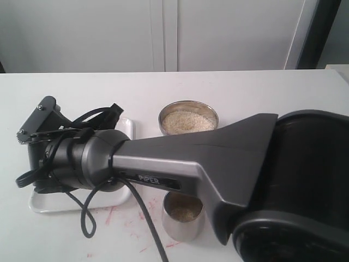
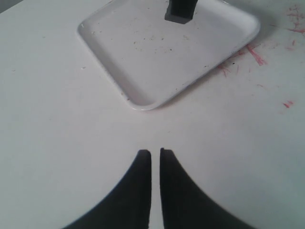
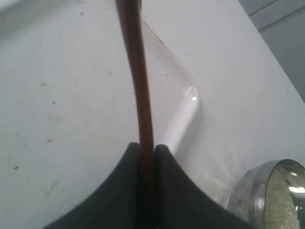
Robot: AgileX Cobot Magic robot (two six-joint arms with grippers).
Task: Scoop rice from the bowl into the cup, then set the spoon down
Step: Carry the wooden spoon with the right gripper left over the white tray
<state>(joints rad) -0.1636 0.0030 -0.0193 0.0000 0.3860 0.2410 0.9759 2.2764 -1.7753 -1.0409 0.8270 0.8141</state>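
My right gripper (image 3: 147, 145) is shut on the slim dark reddish-brown handle of the spoon (image 3: 136, 71), which runs out over the white tray (image 3: 57, 95); the spoon's oval end is out of view. The steel bowl (image 1: 188, 105) holds a heap of pale rice (image 1: 186, 121) behind the right arm (image 1: 218, 158), which reaches across to the left. The steel cup (image 1: 182, 226) stands near the front with rice (image 1: 183, 209) inside. My left gripper (image 2: 155, 151) is slightly open and empty, well above bare table short of the tray (image 2: 143, 57).
The tray (image 1: 65, 204) lies at the left under the right wrist. A dark grey block (image 2: 180, 12) hangs over the tray's far side. Red marks (image 2: 252, 52) stain the table beside the tray. The bowl (image 3: 257, 195) sits close beside the tray's corner.
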